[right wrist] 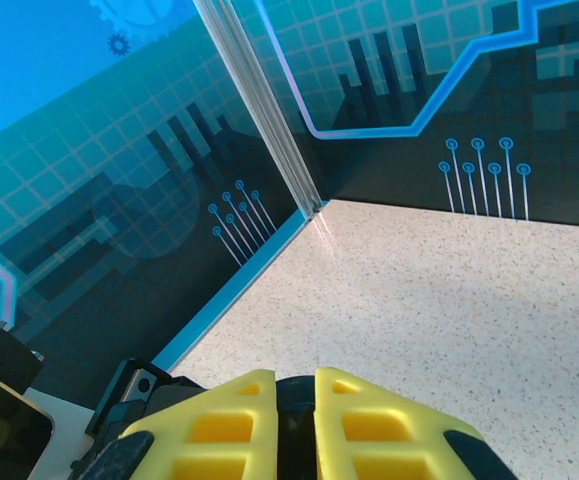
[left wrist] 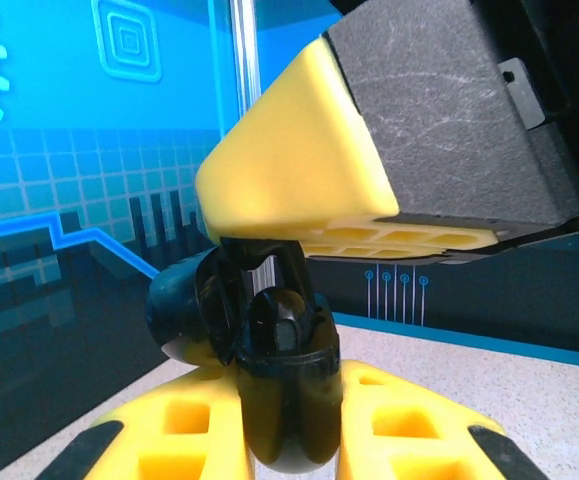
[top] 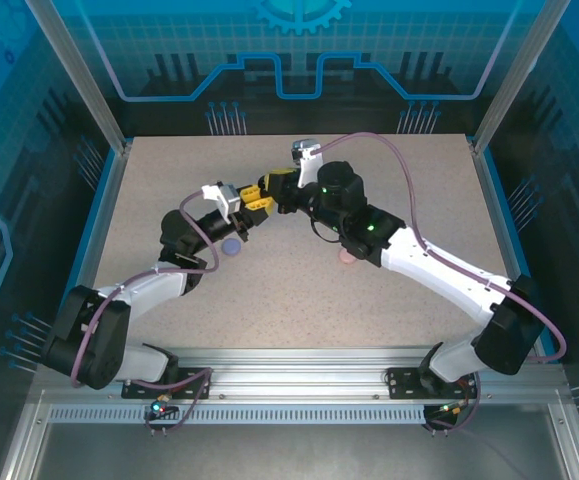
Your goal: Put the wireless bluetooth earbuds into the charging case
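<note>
Speckled beige tabletop [top: 419, 190], blue walls [right wrist: 79, 130]. Left gripper [left wrist: 284, 405] clamps a round black plastic charging case [left wrist: 279, 335]; just above it, right gripper [right wrist: 296, 388] is part open at the case's top.

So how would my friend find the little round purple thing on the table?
Find the speckled beige table where two arms meet. In the top view, just below the left gripper, which grips a black case, a small round purple disc lies flat beside the left arm's black elbow. The small pink piece under the white right arm differs by colour.
</note>
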You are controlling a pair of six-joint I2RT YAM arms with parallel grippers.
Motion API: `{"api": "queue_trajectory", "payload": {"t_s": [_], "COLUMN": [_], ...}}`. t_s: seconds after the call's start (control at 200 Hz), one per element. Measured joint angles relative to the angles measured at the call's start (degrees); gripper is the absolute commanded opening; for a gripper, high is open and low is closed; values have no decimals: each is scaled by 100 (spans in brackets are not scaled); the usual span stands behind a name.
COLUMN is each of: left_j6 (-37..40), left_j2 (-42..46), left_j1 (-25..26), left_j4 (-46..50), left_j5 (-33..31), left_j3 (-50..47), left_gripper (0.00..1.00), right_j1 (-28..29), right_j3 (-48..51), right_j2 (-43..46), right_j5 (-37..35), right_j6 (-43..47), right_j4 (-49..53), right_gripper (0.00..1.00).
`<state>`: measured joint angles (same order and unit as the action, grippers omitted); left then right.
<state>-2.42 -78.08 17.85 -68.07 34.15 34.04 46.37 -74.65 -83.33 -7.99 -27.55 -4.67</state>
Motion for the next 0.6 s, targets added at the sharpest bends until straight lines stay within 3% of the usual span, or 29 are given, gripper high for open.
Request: {"api": "queue_trajectory", "payload": {"t_s": [0.6], "left_j6": [111], "left_j2": [9], "left_j1": [7], "left_j4": [-190], "left_j5": [197], "left_j3": [61], "left_gripper": [0], "right_j1": [24], "right_j3": [111], "right_j2": [181], "right_j5": [85], "right_j6": [173], "right_j4": [-367], "right_gripper": [12]}}
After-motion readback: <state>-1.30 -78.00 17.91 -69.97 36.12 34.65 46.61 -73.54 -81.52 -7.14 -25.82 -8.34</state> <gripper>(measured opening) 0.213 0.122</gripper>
